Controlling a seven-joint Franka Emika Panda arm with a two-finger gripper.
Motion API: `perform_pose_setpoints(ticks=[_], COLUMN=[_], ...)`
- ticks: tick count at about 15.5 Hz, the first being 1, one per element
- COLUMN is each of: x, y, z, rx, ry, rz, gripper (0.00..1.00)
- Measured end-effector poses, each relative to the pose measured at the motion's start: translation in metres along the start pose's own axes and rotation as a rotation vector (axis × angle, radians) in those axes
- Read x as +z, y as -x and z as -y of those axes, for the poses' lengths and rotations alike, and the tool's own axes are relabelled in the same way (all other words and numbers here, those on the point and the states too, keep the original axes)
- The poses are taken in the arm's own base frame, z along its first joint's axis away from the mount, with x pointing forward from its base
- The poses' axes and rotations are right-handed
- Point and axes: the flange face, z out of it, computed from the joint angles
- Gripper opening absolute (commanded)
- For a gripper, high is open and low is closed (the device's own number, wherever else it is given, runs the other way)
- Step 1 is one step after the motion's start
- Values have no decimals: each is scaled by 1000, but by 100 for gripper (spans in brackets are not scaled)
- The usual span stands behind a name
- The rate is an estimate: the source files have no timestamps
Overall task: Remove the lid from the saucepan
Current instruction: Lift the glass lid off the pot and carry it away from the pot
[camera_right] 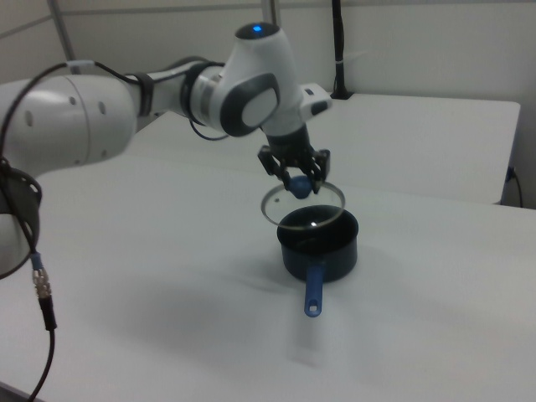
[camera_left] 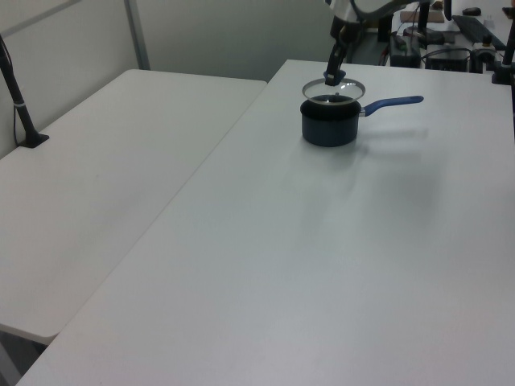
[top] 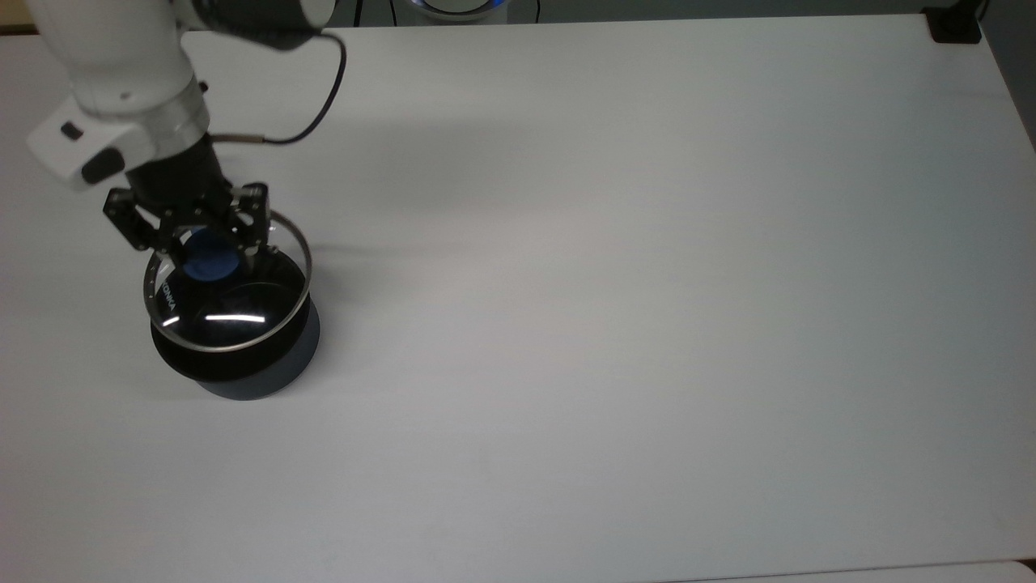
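The lid point(top: 231, 312) is a clear glass disc with a steel rim and white lettering, and it hangs in the air a little above the saucepan point(top: 243, 368). My gripper point(top: 208, 249) is shut on the lid's blue knob point(top: 207, 257). The left view shows the lid point(camera_left: 334, 88) clear of the dark navy saucepan point(camera_left: 328, 129), whose blue handle point(camera_left: 394, 103) points to the left view's right. In the right view the lid point(camera_right: 295, 203) tilts slightly over the saucepan point(camera_right: 320, 249), with the gripper point(camera_right: 299, 182) above it.
The saucepan stands near the top view's left edge of a large white table point(top: 607, 283). A second white table point(camera_left: 105, 185) lies beside it at the left view's left. A black clamp point(top: 955, 24) sits at the table's far corner.
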Motion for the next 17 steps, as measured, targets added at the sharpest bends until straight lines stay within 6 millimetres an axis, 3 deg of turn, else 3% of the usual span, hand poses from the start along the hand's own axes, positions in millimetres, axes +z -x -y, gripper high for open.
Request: perform_pose_setpoints(ticks=[4,9,12,17], x=[-33,-46,-39,1], y=[4,30,49,74], z=[48,119,167,230], rx=[-61,-152,-201,-218], ry=[-23,-51,-72,-60], rz=[11,50,92,199], gripper=[50,50,50,50])
